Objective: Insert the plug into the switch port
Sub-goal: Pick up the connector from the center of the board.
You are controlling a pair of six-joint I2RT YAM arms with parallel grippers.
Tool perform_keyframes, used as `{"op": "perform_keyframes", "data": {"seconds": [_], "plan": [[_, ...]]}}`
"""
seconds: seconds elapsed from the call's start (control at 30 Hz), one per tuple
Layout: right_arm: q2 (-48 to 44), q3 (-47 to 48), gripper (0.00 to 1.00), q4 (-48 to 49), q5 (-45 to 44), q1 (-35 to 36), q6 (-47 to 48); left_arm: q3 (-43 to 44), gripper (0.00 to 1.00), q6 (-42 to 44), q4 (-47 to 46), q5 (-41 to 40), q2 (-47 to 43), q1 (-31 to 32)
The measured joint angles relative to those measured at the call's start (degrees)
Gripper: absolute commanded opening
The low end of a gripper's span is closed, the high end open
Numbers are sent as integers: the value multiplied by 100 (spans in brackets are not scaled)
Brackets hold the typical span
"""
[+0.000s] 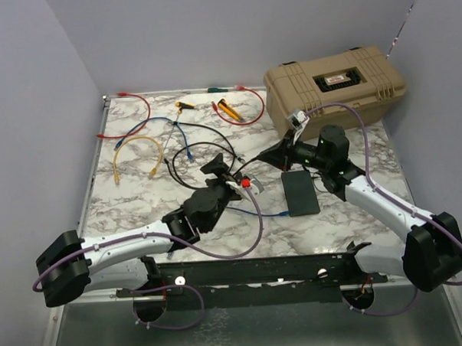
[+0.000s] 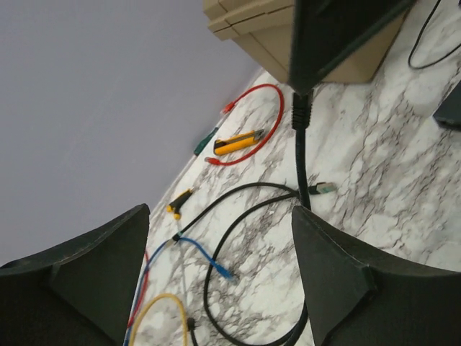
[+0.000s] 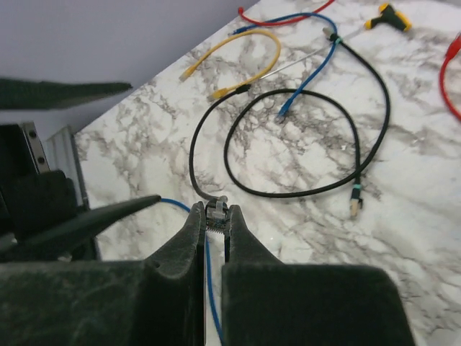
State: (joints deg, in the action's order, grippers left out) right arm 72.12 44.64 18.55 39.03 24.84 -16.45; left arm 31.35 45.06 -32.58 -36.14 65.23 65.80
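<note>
- My left claw (image 2: 220,285) is spread wide with nothing between its fingers; the plug's hanging cable and loose things on the table (image 1: 140,200) lie ahead of it; it has no share in the plug.
- My right claw (image 3: 214,216) is clenched on the plug (image 3: 217,209); the clear head pokes just past my fingertips and the black cable (image 3: 176,204) trails off to one side; I judge the pick-up done.
- The switch (image 1: 301,193) lies flat on the table, back from my right claw's tips and near that wrist, towards my base; plug and switch are apart; I cannot make out the ports from here.
- Still to do, as I judge it: bring the plug round to the switch's port edge, line it up and push it home; the insertion itself is not yet begun.
</note>
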Motion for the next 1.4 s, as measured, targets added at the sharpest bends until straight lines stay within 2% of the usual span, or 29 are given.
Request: {"op": "perform_keyframes", "data": {"seconds": [0.23,0.5,0.7,0.93,1.17,1.27,1.37,1.4], "plan": [[-398,-295,5,199,-26,-2,1060,708,86,-1362,1174,1777,-365,-1054],[-470,-787,9,568,831,-2,1753,1405,93,-2321,2229,4142,-367,-1961],[-625,-1075,10,890,1528,-2,1963,1725,95,-2433,2865,5665,-367,-2315],[-811,-1174,10,1303,2087,-2,2127,1974,91,-2216,3591,6714,-240,-2347],[-844,-1257,10,1801,2400,-2,2098,2004,77,-2138,3884,7276,11,-2347],[-844,-1259,10,1910,2452,-2,2092,2070,63,-2146,3915,7412,151,-2347],[-844,-1261,10,1996,2485,-2,2055,2100,44,-2149,3917,7495,260,-2347],[-844,-1263,10,2020,2490,-2,2046,2105,42,-2146,3915,7519,284,-2347]]}}
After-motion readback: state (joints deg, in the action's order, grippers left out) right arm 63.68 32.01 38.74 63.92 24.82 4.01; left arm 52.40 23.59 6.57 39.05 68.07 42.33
